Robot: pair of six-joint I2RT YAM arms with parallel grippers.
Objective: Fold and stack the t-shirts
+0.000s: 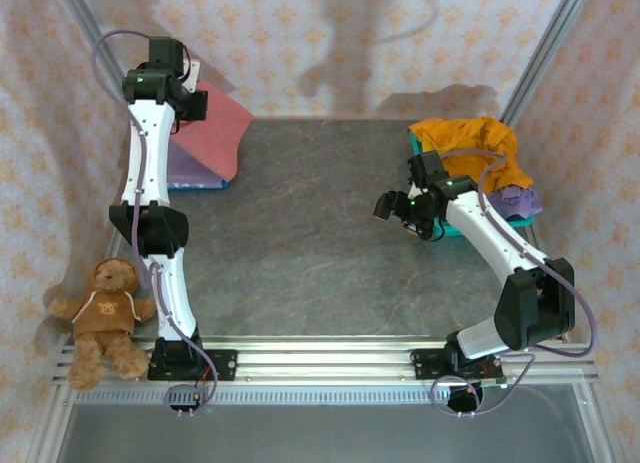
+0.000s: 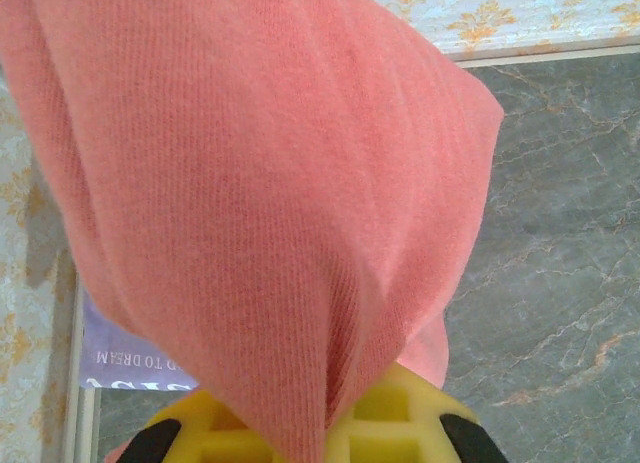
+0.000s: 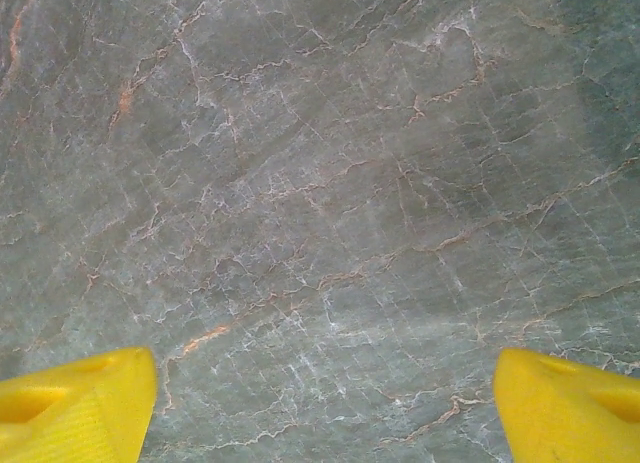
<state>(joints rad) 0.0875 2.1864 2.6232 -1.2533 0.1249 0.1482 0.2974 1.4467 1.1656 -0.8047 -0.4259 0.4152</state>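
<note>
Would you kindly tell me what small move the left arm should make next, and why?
Probably lower the left pincer a little, so the dusty red t-shirt hanging from it settles on the lavender t-shirt beneath. The red cloth is clamped and drapes at a slant over that shirt, while the right pincer is open above bare table, holding nothing.

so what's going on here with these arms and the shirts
The left end effector is shut on the dusty red t-shirt, which hangs over a folded lavender t-shirt at the far left corner. The right end effector hangs open and empty over the table. A mustard orange t-shirt and a second lavender t-shirt sit in the teal basket on the right.
</note>
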